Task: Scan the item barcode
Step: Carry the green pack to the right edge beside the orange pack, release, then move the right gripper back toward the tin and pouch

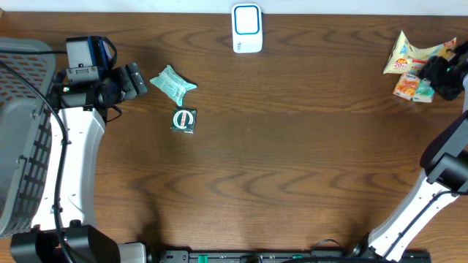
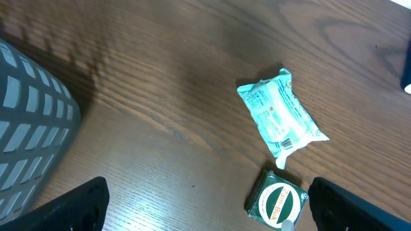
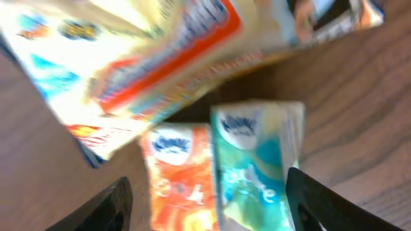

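Observation:
The white and blue barcode scanner point(image 1: 247, 28) stands at the table's far edge. A pale green packet point(image 1: 172, 82) point(image 2: 280, 117) and a green round-labelled tin point(image 1: 183, 121) point(image 2: 276, 204) lie left of centre. My left gripper point(image 1: 135, 80) point(image 2: 205, 215) is open and hangs just left of them; the tin lies close to its right finger. At the far right my right gripper point(image 1: 442, 73) point(image 3: 209, 208) is open, its fingers either side of an orange tissue pack point(image 3: 176, 183) and a teal tissue pack point(image 3: 253, 170) lying on the table. The view is blurred.
A yellow snack bag point(image 1: 406, 52) point(image 3: 148, 58) lies beside the tissue packs, towards the back. A grey mesh basket point(image 1: 18, 146) point(image 2: 32, 128) stands at the left edge, beside my left arm. The brown wooden table point(image 1: 292, 161) stretches between the two arms.

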